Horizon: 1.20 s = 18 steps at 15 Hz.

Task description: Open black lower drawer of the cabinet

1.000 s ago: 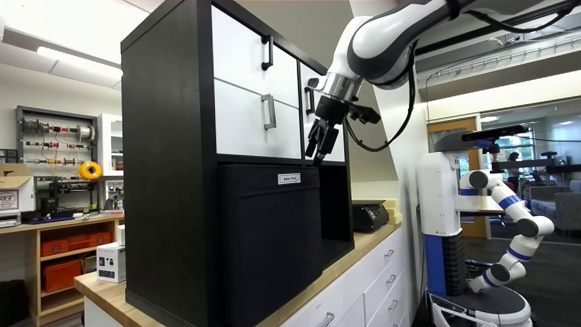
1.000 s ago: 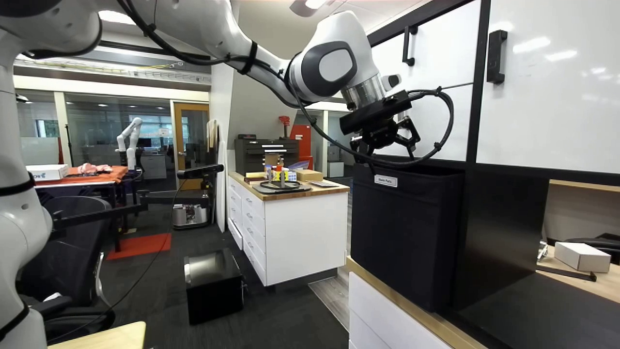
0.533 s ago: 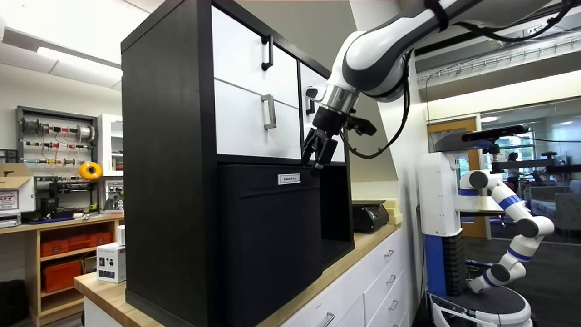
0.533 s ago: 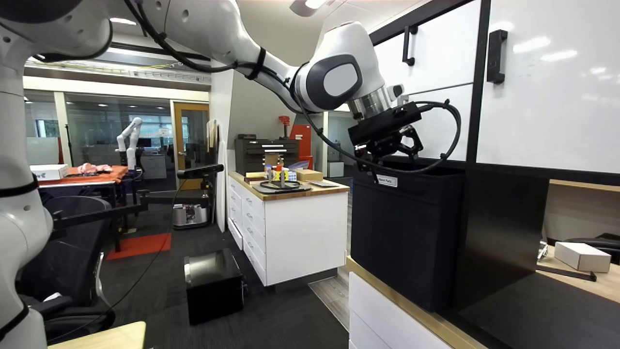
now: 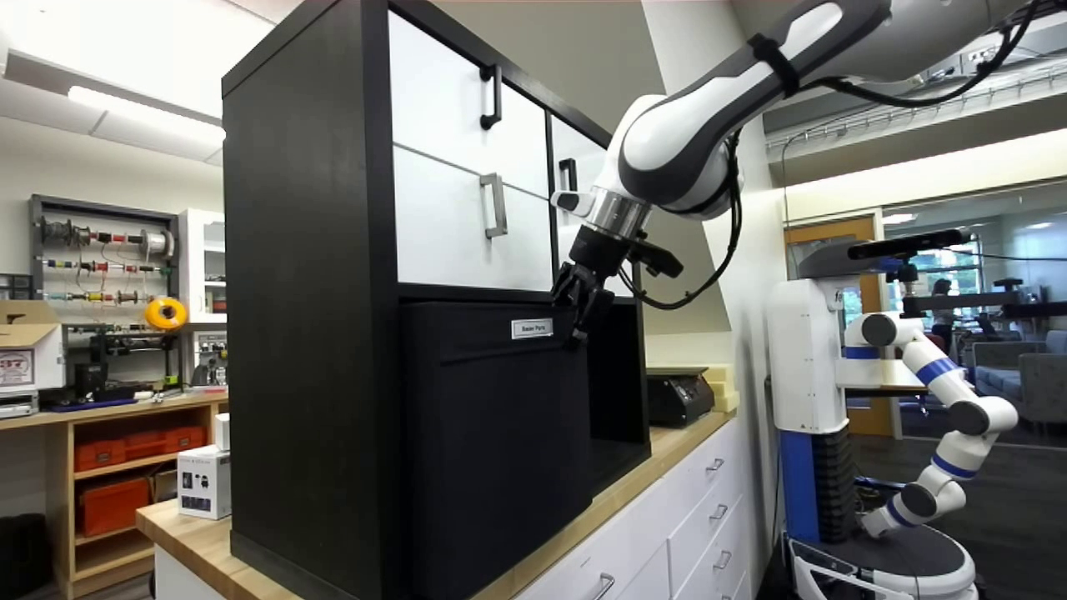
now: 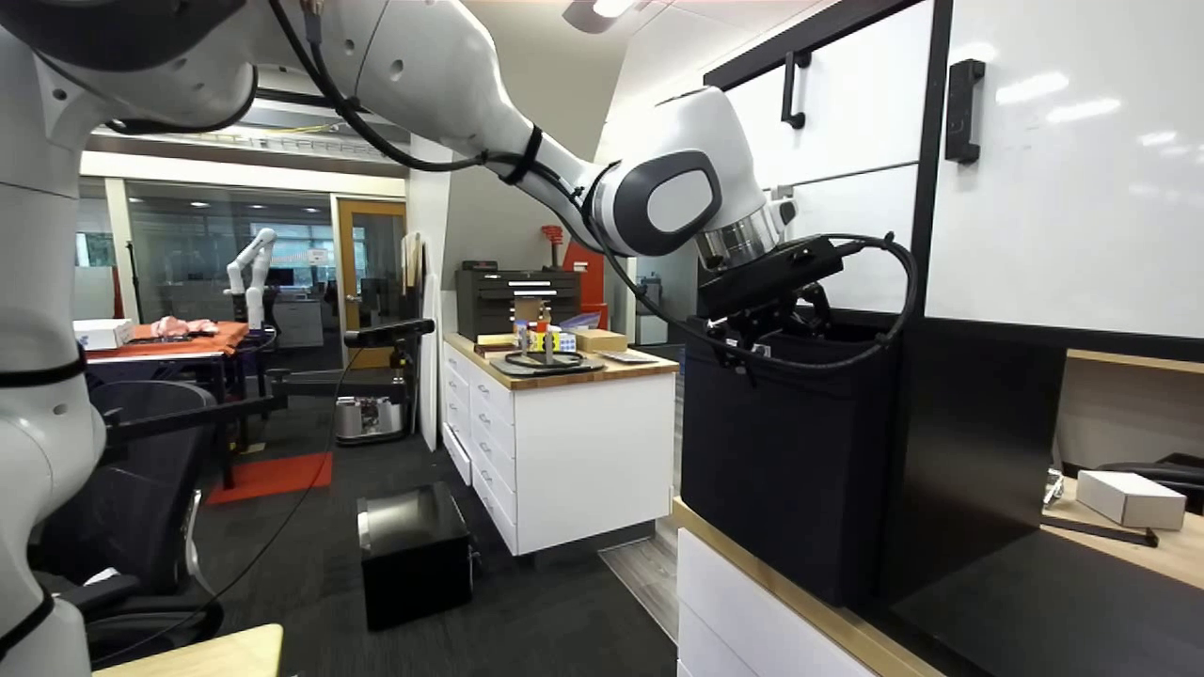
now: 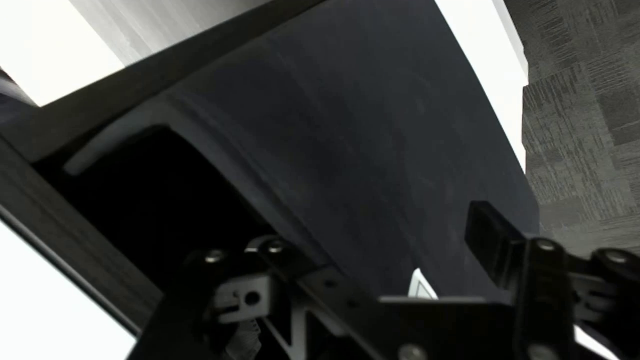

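The black lower drawer point(image 5: 500, 442) is a tall matte-black bin with a small white label point(image 5: 531, 327) near its top edge. It also shows in an exterior view point(image 6: 771, 470) and the wrist view point(image 7: 370, 150). It stands slightly out of the black cabinet point(image 5: 296, 292), with a dark gap above its rim. My gripper point(image 5: 570, 315) is at the bin's top edge, right of the label. In the wrist view its fingers point(image 7: 385, 240) are apart, one over the dark opening behind the rim, one in front of the panel. Whether they touch it cannot be told.
White upper fronts carry a silvery handle point(image 5: 494, 205) and a black handle point(image 5: 492, 97) above the bin. A wooden counter edge point(image 5: 692, 440) runs below, over white drawers point(image 5: 613, 546). A black device point(image 5: 679, 395) stands beside the cabinet. A white box point(image 6: 1129, 496) lies beyond the neighbouring compartment.
My gripper has moved steadily down, from above the bin's top edge to level with it, and the arm has lowered with it. The bin has not visibly moved.
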Available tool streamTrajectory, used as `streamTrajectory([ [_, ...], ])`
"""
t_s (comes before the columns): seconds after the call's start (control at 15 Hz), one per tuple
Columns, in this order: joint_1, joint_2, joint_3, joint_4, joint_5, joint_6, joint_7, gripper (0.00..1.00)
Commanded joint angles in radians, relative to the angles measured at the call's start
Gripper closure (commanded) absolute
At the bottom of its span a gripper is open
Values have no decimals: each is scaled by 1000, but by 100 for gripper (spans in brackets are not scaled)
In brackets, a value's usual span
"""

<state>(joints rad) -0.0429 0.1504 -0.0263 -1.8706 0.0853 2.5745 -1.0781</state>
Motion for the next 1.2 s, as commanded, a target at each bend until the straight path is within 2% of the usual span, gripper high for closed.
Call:
streamTrajectory([
  [0.0,-28,-16,19,-1,23,5,-20,47],
  [0.33,-42,-27,14,-5,31,6,-26,81],
  [0.53,-44,-33,15,-19,29,2,-25,96],
  [0.67,-44,-46,17,-41,29,0,-38,93],
  [1.13,-46,-130,5,-158,30,10,-114,95],
])
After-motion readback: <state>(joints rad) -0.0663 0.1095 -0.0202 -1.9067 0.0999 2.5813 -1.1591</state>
